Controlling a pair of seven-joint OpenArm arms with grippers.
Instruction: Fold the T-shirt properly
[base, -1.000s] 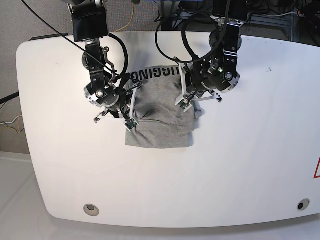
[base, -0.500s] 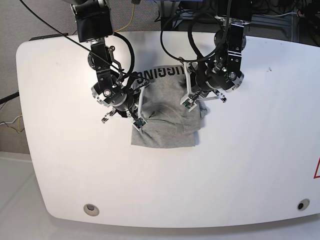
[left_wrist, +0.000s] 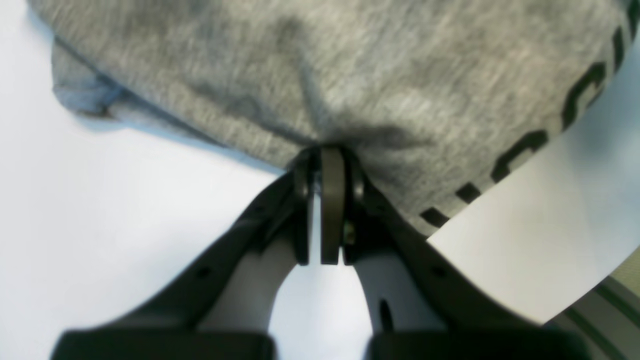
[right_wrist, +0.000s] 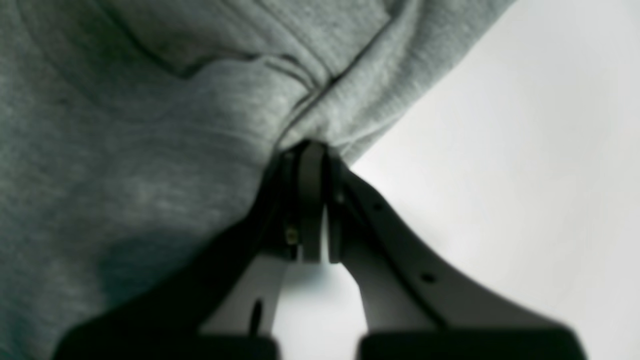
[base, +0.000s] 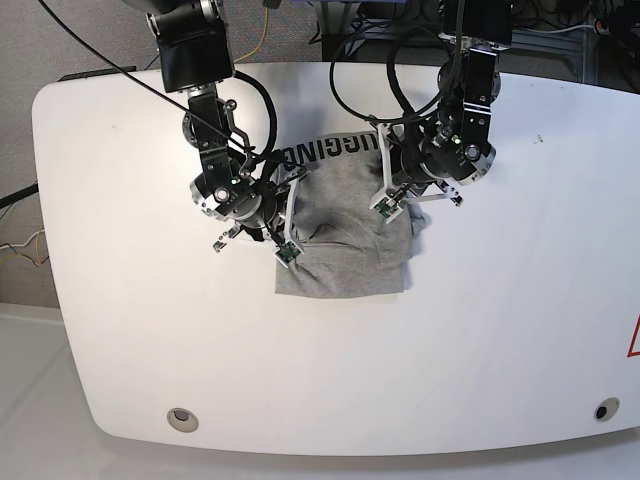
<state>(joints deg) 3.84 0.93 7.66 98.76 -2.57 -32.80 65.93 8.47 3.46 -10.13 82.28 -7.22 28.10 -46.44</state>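
The heather-grey T-shirt (base: 340, 235) lies partly folded on the white table (base: 480, 320), with black letters along its far edge (base: 325, 148). My left gripper (base: 388, 205) is shut on the shirt's right edge; in the left wrist view (left_wrist: 327, 160) its jaws pinch grey cloth (left_wrist: 300, 75) beside the black letters (left_wrist: 525, 145). My right gripper (base: 287, 250) is shut on the shirt's left edge; in the right wrist view (right_wrist: 307, 152) the jaws clamp a bunched fold of cloth (right_wrist: 150, 125). The white tag is out of view.
The table's far edge has black cables (base: 370, 60) hanging over it. Two round holes sit near the front edge, one at the left (base: 181, 418) and one at the right (base: 603, 410). A red mark (base: 633, 340) shows at the right edge.
Both grippers have moved to the right in the base view across the table, dragging the T-shirt with them. Both stay shut on the cloth.
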